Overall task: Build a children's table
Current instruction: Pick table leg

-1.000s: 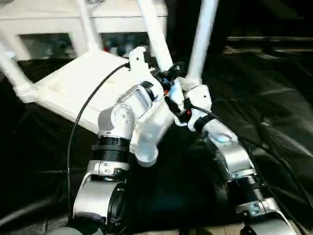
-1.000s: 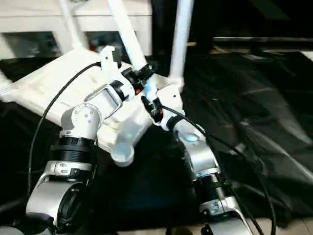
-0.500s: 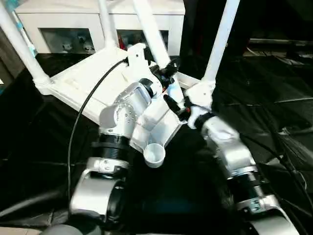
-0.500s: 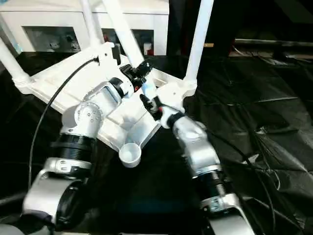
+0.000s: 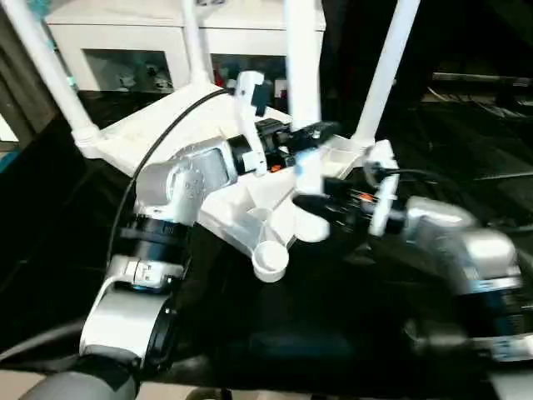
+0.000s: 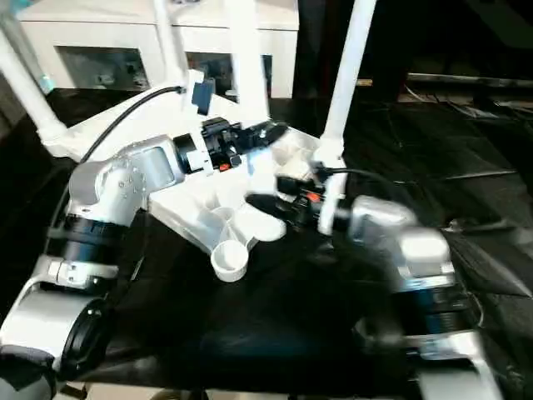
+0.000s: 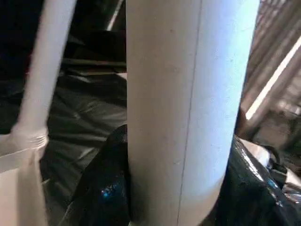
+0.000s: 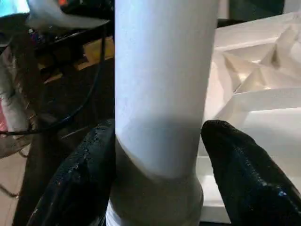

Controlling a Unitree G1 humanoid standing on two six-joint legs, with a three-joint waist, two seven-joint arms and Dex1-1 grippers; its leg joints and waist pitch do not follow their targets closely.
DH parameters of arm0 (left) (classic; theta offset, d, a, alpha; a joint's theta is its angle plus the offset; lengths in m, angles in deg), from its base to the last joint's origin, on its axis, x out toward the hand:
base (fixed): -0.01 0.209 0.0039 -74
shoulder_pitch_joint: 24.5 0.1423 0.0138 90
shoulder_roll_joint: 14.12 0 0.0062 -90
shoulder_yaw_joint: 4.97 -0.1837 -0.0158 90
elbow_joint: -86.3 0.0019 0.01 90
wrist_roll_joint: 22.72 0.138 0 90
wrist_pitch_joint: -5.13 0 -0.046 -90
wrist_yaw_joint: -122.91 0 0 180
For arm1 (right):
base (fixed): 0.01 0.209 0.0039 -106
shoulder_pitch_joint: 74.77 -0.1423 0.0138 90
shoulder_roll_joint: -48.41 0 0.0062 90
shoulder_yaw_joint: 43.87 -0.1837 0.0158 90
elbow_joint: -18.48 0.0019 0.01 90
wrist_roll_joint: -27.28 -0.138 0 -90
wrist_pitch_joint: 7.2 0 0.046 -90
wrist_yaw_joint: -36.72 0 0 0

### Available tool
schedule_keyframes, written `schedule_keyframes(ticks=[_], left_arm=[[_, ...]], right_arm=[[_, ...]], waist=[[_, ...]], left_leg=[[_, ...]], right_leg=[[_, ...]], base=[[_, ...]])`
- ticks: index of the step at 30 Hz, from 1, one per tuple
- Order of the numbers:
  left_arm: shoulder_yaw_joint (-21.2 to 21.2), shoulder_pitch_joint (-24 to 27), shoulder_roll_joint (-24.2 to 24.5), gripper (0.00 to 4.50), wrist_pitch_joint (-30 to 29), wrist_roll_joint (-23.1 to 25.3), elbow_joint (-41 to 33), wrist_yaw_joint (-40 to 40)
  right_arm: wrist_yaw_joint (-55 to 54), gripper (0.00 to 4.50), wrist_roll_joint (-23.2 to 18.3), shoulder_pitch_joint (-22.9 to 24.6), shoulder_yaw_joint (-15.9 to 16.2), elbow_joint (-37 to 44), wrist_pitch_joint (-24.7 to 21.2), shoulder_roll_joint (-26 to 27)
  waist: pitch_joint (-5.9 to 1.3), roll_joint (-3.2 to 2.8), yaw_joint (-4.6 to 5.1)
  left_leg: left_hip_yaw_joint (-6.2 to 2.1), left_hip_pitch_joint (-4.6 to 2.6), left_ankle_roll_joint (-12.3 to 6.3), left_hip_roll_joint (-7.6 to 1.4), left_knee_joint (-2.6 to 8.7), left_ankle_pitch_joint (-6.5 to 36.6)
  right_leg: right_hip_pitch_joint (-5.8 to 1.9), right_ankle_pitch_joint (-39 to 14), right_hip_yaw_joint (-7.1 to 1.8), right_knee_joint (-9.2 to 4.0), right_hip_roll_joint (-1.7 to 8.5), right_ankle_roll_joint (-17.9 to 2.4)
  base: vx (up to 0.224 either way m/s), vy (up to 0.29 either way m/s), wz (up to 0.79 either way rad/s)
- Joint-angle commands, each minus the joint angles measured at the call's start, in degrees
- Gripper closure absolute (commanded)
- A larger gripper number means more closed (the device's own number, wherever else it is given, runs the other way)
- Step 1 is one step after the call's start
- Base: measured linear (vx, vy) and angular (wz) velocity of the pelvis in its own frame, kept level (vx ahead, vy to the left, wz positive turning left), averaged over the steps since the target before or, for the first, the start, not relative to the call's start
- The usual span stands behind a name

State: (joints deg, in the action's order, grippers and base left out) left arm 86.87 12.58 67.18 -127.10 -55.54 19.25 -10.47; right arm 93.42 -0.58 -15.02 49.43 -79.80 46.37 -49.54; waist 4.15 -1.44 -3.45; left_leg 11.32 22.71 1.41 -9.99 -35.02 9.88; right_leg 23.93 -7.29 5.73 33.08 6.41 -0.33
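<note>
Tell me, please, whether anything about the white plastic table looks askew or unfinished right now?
Yes. The ribbed white plastic tabletop lies upside down and tilted on the black sheet. Its nearest round corner socket is empty. The long white tube leg between both grippers, left gripper and right gripper, is not seated there.

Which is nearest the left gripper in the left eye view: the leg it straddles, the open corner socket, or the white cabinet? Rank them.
From the left gripper:
1. Leg, between its jaws.
2. Open corner socket, at the tabletop's near corner, toward the robot.
3. White cabinet, at the back beyond the tabletop.
</note>
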Motion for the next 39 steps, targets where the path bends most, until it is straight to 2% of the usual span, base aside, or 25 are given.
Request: schedule_keyframes(ticks=[1, 4, 10, 14, 17, 23, 24, 28, 31, 32, 33, 36, 39], left_arm=[[-0.32, -1.64, 0.28, 2.62, -1.21, -1.67, -1.73, 2.10], [-0.58, -1.67, 0.43, 2.62, -1.25, -1.54, -1.77, 2.46], [-1.46, -1.38, 1.00, 2.62, -1.59, -0.97, -2.01, 3.94], [-2.78, -0.44, 1.88, 2.62, -2.33, -1.49, -3.52, 7.72], [-3.34, -0.21, 2.32, 2.62, -2.46, -1.71, -3.98, 9.17], [-4.28, 0.02, 2.96, 2.62, -2.60, -1.80, -4.58, 11.99], [-4.23, 0.04, 2.90, 2.62, -2.62, -1.87, -4.68, 12.01], [-3.78, -0.01, 2.56, 2.62, -2.40, -2.10, -4.69, 11.85], [-2.38, -0.63, 1.77, 2.62, -1.12, -1.99, -3.80, 10.42], [-1.71, -1.05, 1.55, 2.06, -0.95, -1.95, -3.21, 9.65], [-0.96, -1.47, 1.18, 1.92, -0.51, -1.82, -2.43, 8.50], [0.44, -2.16, 0.59, 1.83, 0.50, -1.58, -1.21, 6.62], [2.01, -3.10, -0.05, 1.51, 0.61, -1.73, 0.20, 4.15]], right_arm=[[-0.33, 1.48, 0.18, -0.62, 1.10, 0.65, -1.92, -0.65], [-0.43, 1.48, 0.06, -0.80, 1.33, 0.84, -2.70, -0.54], [-0.70, 1.48, -0.15, -1.30, 1.13, 1.01, -3.92, -0.61], [-0.41, 1.48, -0.72, -1.93, 0.69, 0.90, -4.76, -0.56], [0.12, 1.48, -0.73, -2.03, 0.93, 0.87, -4.86, -0.89], [2.90, 1.48, -0.86, -1.79, 2.04, 0.59, -4.40, -2.18], [2.77, 1.77, -0.88, -1.74, 2.02, 0.51, -4.42, -2.09], [3.01, 1.89, -0.97, -1.30, 2.38, 0.74, -4.90, -1.94], [2.94, 2.25, -1.00, -1.00, 2.53, 1.17, -5.14, -1.66], [2.76, 2.27, -0.97, -0.97, 2.61, 1.25, -5.14, -1.47], [2.69, 2.33, -0.94, -0.99, 2.65, 1.24, -5.12, -1.32], [2.30, 2.40, -0.87, -1.14, 2.76, 1.17, -5.03, -0.89], [1.75, 2.47, -0.76, -1.37, 2.94, 1.10, -4.85, -0.50]], waist=[[-4.79, 1.58, -0.28], [-4.79, 1.66, -0.25], [-4.89, 1.70, -0.34], [-5.00, 1.72, -0.42], [-5.15, 1.68, -0.47], [-5.26, 1.69, -0.68], [-5.26, 1.70, -0.70], [-5.26, 1.72, -0.76], [-5.20, 1.84, -0.79], [-5.19, 1.79, -0.80], [-5.21, 1.75, -0.91], [-5.19, 1.82, -1.19], [-5.21, 1.86, -1.24]], left_leg=[[-1.39, -1.31, -2.22, -2.60, 3.96, 12.77], [-1.41, -1.53, -1.72, -2.57, 3.95, 13.46], [-1.48, -1.41, -1.63, -2.58, 3.98, 13.14], [-1.46, -1.39, -1.76, -2.72, 4.02, 12.17], [-1.37, -1.23, -2.30, -2.69, 3.93, 10.47], [-1.24, -1.28, -2.93, -2.78, 3.78, 9.14], [-1.20, -1.30, -2.98, -2.76, 3.75, 9.14], [-1.24, -1.23, -3.03, -2.73, 3.71, 8.97], [-1.23, -1.28, -2.81, -2.75, 3.73, 9.42], [-1.25, -1.30, -2.73, -2.78, 3.75, 9.40], [-1.24, -1.45, -2.55, -2.74, 3.72, 9.68], [-1.23, -1.44, -2.24, -2.74, 3.73, 10.18], [-1.28, -1.42, -1.93, -2.72, 3.77, 10.45]], right_leg=[[-3.31, -25.82, -2.24, -4.19, 2.75, -8.77], [-3.05, -27.48, -2.18, -4.56, 2.73, -7.91], [-3.10, -27.13, -2.12, -4.52, 2.69, -7.54], [-3.15, -24.19, -2.27, -4.10, 2.72, -8.74], [-3.35, -21.05, -2.39, -3.57, 2.72, -10.07], [-3.49, -18.00, -2.51, -3.09, 2.72, -11.78], [-3.49, -18.08, -2.51, -3.15, 2.76, -11.82], [-3.57, -18.68, -2.46, -3.18, 2.74, -11.48], [-3.52, -19.90, -2.44, -3.34, 2.76, -11.13], [-3.47, -19.93, -2.45, -3.30, 2.69, -10.94], [-3.39, -20.46, -2.42, -3.44, 2.73, -10.78], [-3.39, -20.76, -2.42, -3.53, 2.75, -10.83], [-3.42, -20.57, -2.36, -3.51, 2.69, -10.60]], base=[[0.000, 0.000, 0.00], [0.000, 0.000, 0.00], [0.000, 0.000, 0.00], [0.000, 0.000, 0.00], [0.000, 0.000, 0.00], [0.000, 0.000, 0.00], [0.000, 0.000, 0.00], [0.000, 0.000, 0.00], [0.000, 0.000, 0.00], [0.000, 0.000, 0.00], [0.000, 0.000, 0.00], [0.000, 0.000, 0.00], [0.000, 0.000, 0.00]])
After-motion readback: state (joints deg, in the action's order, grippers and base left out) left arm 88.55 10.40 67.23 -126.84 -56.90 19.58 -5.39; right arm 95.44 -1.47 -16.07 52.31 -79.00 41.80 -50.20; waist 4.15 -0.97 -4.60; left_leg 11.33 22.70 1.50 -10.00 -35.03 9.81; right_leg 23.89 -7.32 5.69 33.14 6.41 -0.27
